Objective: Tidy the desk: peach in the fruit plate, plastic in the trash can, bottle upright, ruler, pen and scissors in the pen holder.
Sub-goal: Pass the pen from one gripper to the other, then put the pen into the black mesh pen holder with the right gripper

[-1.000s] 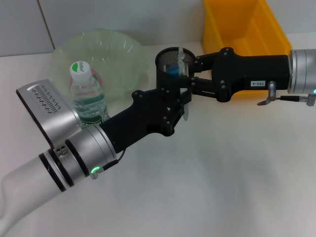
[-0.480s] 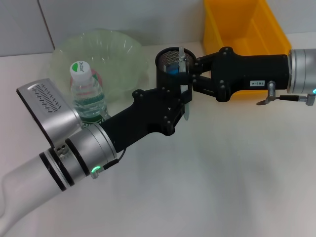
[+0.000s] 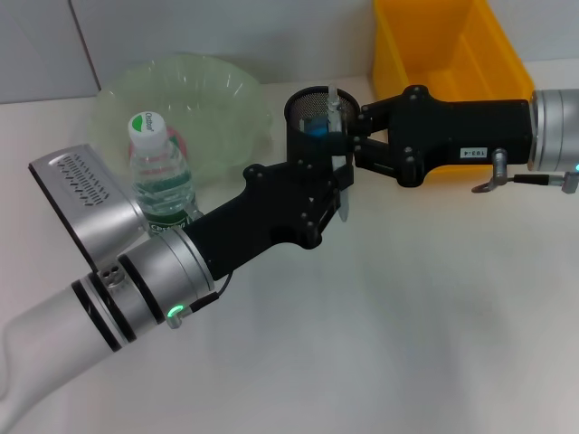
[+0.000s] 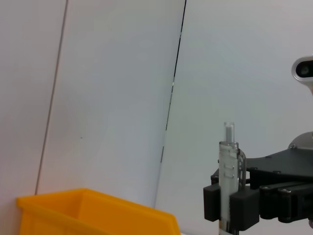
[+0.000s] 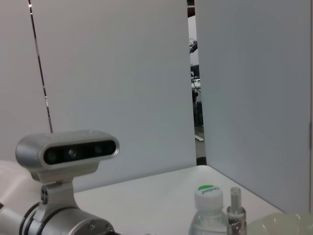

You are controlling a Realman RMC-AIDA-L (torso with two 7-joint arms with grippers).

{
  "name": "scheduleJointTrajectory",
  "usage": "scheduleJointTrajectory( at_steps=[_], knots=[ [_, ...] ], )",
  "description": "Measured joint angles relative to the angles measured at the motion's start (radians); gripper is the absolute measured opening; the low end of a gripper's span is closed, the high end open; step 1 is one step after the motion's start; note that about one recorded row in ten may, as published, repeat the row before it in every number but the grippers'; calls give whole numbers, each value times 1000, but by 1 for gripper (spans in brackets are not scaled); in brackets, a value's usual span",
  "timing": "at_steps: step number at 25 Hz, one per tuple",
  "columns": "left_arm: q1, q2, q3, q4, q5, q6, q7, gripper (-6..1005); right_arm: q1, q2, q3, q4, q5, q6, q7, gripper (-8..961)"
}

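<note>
**Q:** Counts first, from the left — what stands on the bench?

**A:** One bottle, upright, white cap on, just in front of one pale green fruit plate. Then one black mesh pen holder, and one yellow trash can at the far right edge. Two arms meet in front of the pen holder.

**Q:** What is inside the containers?

**A:** Behind the bottle a patch of pink shows in the fruit plate; I cannot tell what it is. The pen holder has something blue in it, and one clear pen is held in the air in front of it. The trash can's visible floor is bare yellow.

**Q:** And the hands?

**A:** The left hand reaches from the lower left and is in front of the pen holder; its fingers are around the pen. The right hand comes in from the right, beside the trash can, and is clamped on the pen: the left wrist view shows its black fingers pressed to both sides of the clear barrel, with the cap end pointing up.

**Q:** Is the pen touching the holder?

**A:** No, it is held in the air; its lower end shows past the left hand's fingers.
</note>
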Motion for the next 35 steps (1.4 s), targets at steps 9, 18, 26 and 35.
scheduleJointTrajectory(
  at_steps=[9, 18, 26, 35],
  knots=[
    [0, 0, -2, 2, 6, 3, -32, 382, -1, 0, 5, -1, 0, 0, 0, 139],
    [37, 6, -6, -18, 8, 61, -70, 600, -7, -5, 23, -9, 47, 17, -1, 142],
    [94, 10, -8, -30, 18, 120, -54, 727, 2, -3, 42, -12, 86, 151, -2, 145],
    [110, 7, -2, -124, 48, 205, -36, 810, 84, 0, 30, -6, 132, 334, 30, 148]
  ],
)
